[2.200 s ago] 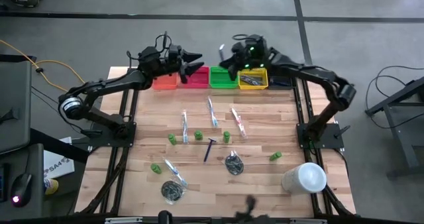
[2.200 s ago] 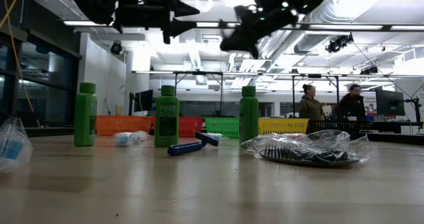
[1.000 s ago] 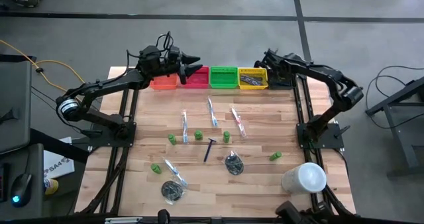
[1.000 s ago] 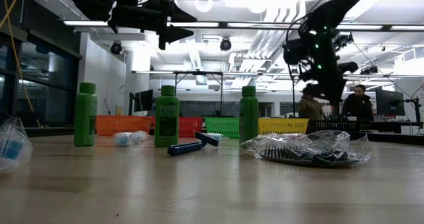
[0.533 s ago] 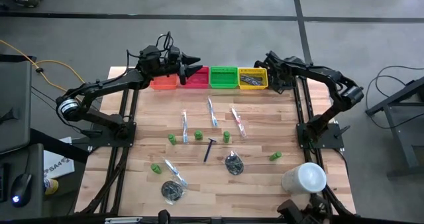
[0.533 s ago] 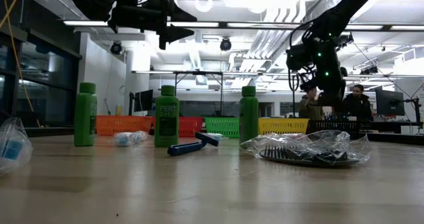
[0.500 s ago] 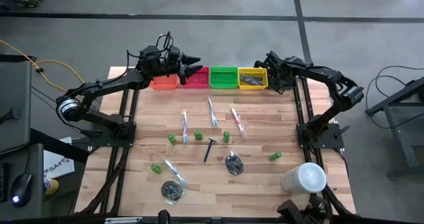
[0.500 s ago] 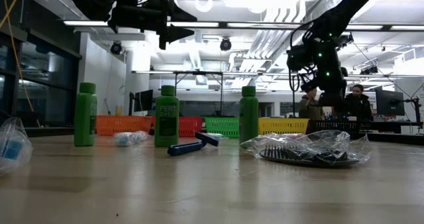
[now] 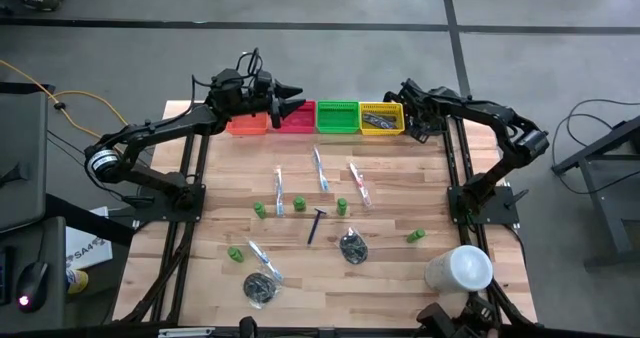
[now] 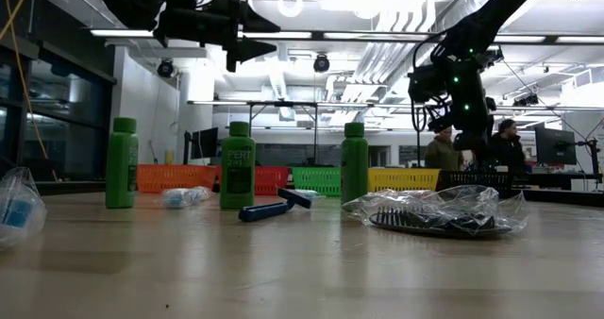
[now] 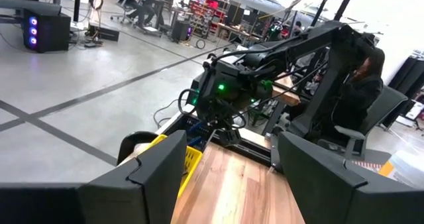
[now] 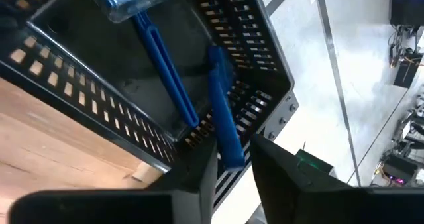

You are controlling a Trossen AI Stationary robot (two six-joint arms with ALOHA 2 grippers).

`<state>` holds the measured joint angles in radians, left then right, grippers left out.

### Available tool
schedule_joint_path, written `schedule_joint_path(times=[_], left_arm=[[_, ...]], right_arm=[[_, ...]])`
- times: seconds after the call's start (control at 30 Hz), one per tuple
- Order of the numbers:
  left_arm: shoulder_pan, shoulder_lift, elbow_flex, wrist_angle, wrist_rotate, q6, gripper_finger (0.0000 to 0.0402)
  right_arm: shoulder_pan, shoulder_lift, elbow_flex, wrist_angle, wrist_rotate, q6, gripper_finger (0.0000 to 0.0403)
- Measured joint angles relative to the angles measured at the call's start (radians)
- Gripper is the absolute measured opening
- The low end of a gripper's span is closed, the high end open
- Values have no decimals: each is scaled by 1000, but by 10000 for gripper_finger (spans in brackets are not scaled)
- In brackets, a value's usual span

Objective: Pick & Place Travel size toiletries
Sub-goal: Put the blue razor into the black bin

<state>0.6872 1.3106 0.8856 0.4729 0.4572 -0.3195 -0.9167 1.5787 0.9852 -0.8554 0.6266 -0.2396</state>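
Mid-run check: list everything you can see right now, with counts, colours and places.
green bottles: five, green; scattered mid-table
toothbrushes: four, clear-wrapped; mid-table and front left
razors: three, dark blue; one mid-table, two at the black bin
dark bundles: two; front of table
white cylinder: one; front right corner
coloured bins: four, orange, red, green, yellow; far edge
black bin: one; right of yellow
people: two; background
left end effector: open, above red bin
right end effector: over black bin
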Motion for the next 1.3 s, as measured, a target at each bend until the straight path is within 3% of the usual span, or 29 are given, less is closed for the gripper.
schedule_joint_path(times=[0.37, 0.7, 1.07, 1.3], left_arm=[[0, 0, 0, -5, 0, -27, 242], [0, 0, 0, -4, 0, -30, 242], [0, 0, 0, -16, 23, -87, 241], [-2, 0, 0, -112, 32, -169, 241]], right_arm=[[6, 0, 49, -33, -18, 207, 139], [-15, 0, 150, -13, -81, 328, 146], [-1, -29, 239, -54, -423, 424, 141], [39, -136, 240, 12, -506, 421, 133]])
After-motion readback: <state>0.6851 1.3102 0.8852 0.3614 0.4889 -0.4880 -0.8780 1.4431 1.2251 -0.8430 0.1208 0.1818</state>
